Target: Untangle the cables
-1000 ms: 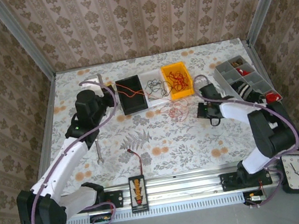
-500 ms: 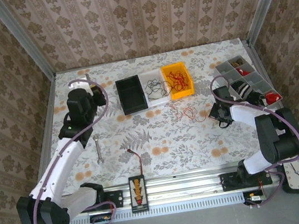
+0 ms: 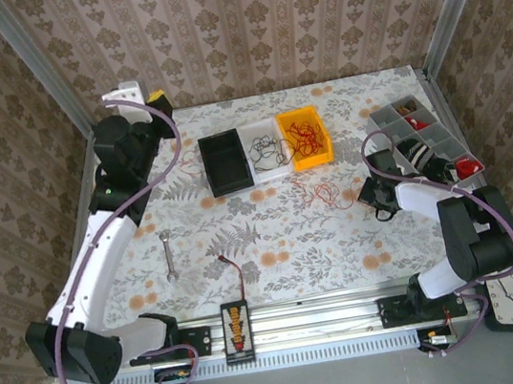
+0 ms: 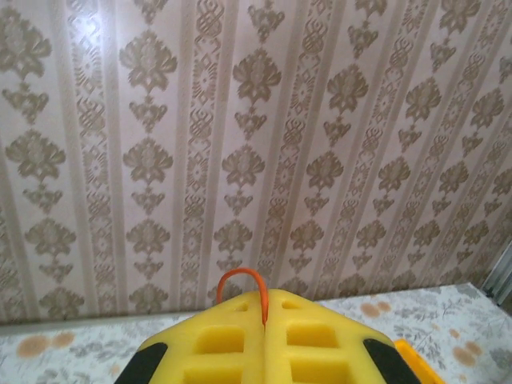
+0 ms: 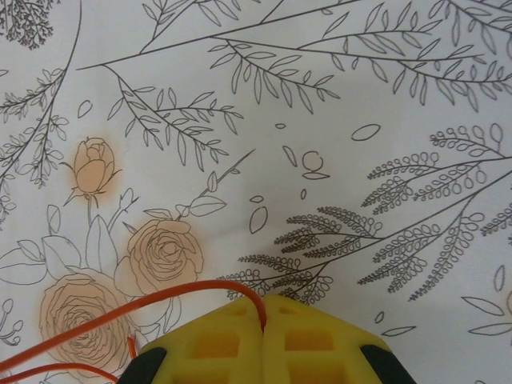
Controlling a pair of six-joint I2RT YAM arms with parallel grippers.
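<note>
The cables lie as loose red and orange loops on the floral table, just right of centre. My right gripper sits low beside them on the right. In the right wrist view its yellow pads are shut on a thin orange wire that curves off to the left over the cloth. My left gripper is raised high at the back left, facing the wall. In the left wrist view it is shut on a short orange wire loop.
Three bins stand at the back: a black bin, a white bin with dark wires and a yellow bin with red wires. A grey organiser is at the right, a wrench at the left, and a red-and-black lead and terminal board in front.
My left arm has lifted and swung back-left, away from the black bin, taking its orange wire with it. My right gripper has drawn right, away from the loops.
</note>
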